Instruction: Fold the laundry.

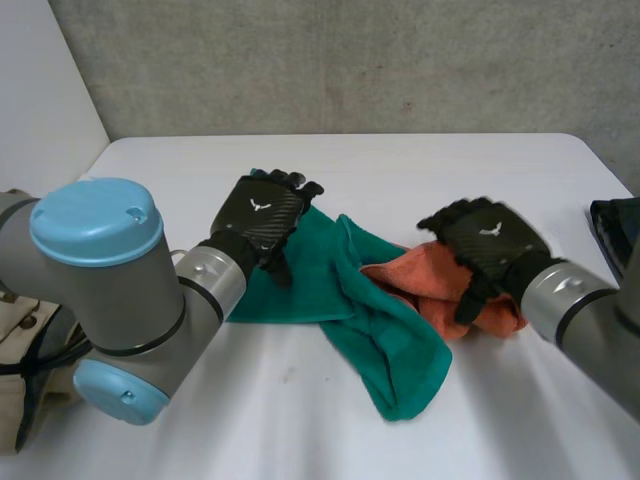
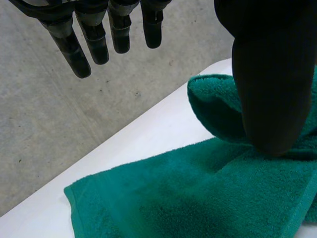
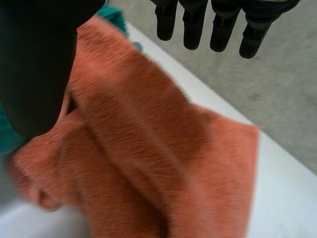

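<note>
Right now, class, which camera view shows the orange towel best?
The right wrist view: the orange towel lies rumpled beneath the right hand, folds plain. The head view has that hand partly covering it, beside the green towel, which the left wrist view faces.

Grey arms, black left robot hand (image 1: 262, 212) and right robot hand (image 1: 490, 238).
Light-blue caps (image 1: 95, 220) close the bulky grey joints of the left arm (image 1: 115, 300); silver cuffs (image 1: 212, 272) sit at both wrists. Each hand's back is weave-patterned with a small white emblem (image 1: 258, 206).
</note>
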`<state>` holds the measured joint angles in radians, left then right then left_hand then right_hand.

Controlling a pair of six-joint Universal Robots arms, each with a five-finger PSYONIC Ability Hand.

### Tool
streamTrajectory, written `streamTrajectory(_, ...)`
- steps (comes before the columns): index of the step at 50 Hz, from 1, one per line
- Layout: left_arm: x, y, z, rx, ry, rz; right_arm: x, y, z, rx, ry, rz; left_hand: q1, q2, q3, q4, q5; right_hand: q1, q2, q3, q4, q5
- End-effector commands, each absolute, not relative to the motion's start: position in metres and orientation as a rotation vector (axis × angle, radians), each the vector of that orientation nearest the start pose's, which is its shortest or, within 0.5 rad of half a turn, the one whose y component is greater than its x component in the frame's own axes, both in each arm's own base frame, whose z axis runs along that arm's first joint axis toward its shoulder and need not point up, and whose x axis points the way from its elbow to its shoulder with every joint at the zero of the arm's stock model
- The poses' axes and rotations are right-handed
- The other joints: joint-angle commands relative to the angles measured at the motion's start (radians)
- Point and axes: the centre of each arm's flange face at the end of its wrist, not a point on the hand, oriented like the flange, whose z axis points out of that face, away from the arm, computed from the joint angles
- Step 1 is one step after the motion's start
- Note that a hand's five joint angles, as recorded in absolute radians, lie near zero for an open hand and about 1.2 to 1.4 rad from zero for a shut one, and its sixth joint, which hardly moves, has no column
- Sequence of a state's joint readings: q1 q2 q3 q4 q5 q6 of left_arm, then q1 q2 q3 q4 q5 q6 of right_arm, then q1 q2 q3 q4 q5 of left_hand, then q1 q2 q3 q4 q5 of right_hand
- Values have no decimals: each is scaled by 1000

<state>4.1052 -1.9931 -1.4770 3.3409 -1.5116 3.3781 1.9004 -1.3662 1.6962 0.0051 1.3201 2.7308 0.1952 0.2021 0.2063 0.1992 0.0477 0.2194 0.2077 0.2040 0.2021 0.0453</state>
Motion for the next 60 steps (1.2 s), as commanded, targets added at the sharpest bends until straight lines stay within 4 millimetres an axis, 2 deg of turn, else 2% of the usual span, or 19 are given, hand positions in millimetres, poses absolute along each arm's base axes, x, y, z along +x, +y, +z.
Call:
streamTrajectory(1,-341,-237,198,1176,2363,-2235,254,-251,173,-1170,2260,-1658,-21,-28,-32,-25,-48,537,548,552,554,536)
streamTrajectory(4,-346,-235,194,1204,2358,-2247,250,-259,169,-1154,2314,-1669,-21,-28,-32,-25,-48,893,905,909,911,893)
streamTrajectory(5,-351,-233,192,1231,2355,-2254,244,-265,170,-1127,2346,-1691,-21,-28,-32,-25,-48,1174,1186,1189,1191,1174)
streamTrajectory(17,-391,-214,152,1479,2213,-2222,190,-292,213,-912,2344,-1967,-21,-28,-32,-25,-48,1177,1189,1192,1194,1176)
streamTrajectory(23,-410,-210,129,1535,2131,-2176,181,-292,206,-913,2349,-1917,-6,-13,-17,-10,-33,1177,1189,1192,1194,1176)
streamTrajectory(26,-416,-213,121,1518,2103,-2157,181,-292,201,-918,2362,-1892,683,676,672,679,656,1177,1189,1192,1194,1176)
streamTrajectory(27,-417,-217,122,1482,2088,-2160,181,-292,199,-919,2367,-1884,1106,1099,1095,1102,1079,1177,1189,1192,1194,1176)
streamTrajectory(30,-414,-229,131,1379,2055,-2175,182,-293,198,-922,2367,-1882,1201,1194,1190,1197,1174,1177,1189,1192,1194,1176)
streamTrajectory(34,-393,-270,183,1047,1950,-2269,185,-293,198,-929,2356,-1882,1201,1194,1190,1197,1174,1177,1189,1192,1194,1176)
streamTrajectory(35,-374,-294,215,870,1890,-2321,188,-291,199,-940,2344,-1883,1201,1194,1190,1197,1174,1177,1189,1192,1194,1176)
streamTrajectory(38,-326,-339,280,553,1715,-2420,193,-288,201,-958,2320,-1888,1201,1194,1190,1197,1174,1177,1189,1192,1194,1176)
streamTrajectory(41,-285,-367,322,389,1562,-2456,202,-282,203,-989,2286,-1880,1201,1194,1190,1197,1174,1177,1189,1192,1194,1176)
streamTrajectory(42,-260,-382,342,326,1479,-2452,205,-280,204,-997,2278,-1879,1201,1194,1190,1197,1174,1177,1189,1192,1194,1176)
streamTrajectory(44,-237,-395,354,290,1425,-2427,213,-273,204,-1026,2249,-1868,1201,1194,1190,1197,1174,1177,1189,1192,1194,1176)
streamTrajectory(46,-206,-411,362,262,1387,-2366,222,-267,204,-1057,2219,-1858,1201,1194,1190,1197,1174,1177,1189,1192,1194,1176)
streamTrajectory(49,-184,-421,360,251,1396,-2315,231,-260,204,-1081,2185,-1847,1201,1194,1190,1197,1174,1177,1189,1192,1194,1176)
streamTrajectory(53,-154,-435,336,263,1480,-2213,245,-248,202,-1124,2143,-1821,1201,1194,1190,1197,1174,1177,1189,1192,1194,1176)
streamTrajectory(57,-128,-443,289,297,1615,-2081,258,-239,200,-1148,2115,-1807,1201,1194,1190,1197,1174,1177,1189,1192,1194,1176)
streamTrajectory(60,-120,-445,262,328,1684,-2020,263,-237,200,-1154,2108,-1808,754,747,743,750,727,1177,1189,1192,1194,1176)
